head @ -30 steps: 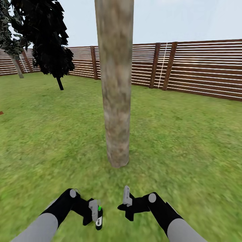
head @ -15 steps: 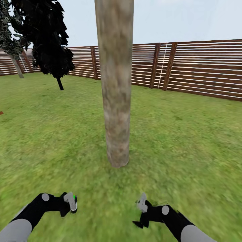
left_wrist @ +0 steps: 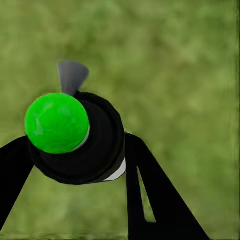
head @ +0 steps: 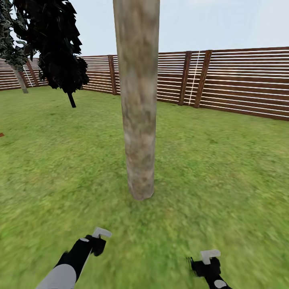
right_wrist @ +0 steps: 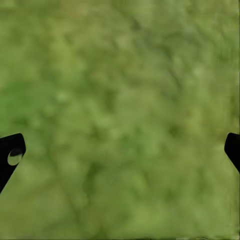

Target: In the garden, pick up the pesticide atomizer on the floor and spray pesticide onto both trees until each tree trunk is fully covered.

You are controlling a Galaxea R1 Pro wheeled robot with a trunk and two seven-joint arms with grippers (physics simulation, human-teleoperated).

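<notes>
Green lawn is seen all around, with the mottled grey-brown bare tree trunk (head: 139, 120) planted dead ahead of both arms. The small black pesticide atomizer with a bright green cap (left_wrist: 75, 137) is pinched in the left gripper (left_wrist: 75, 165). The right gripper (right_wrist: 120, 150) is spread wide over grass.

Blurred green grass (right_wrist: 120, 110), two black fingertips (right_wrist: 10, 157) of the right gripper (right_wrist: 120, 152) at opposite edges, spread wide
</notes>
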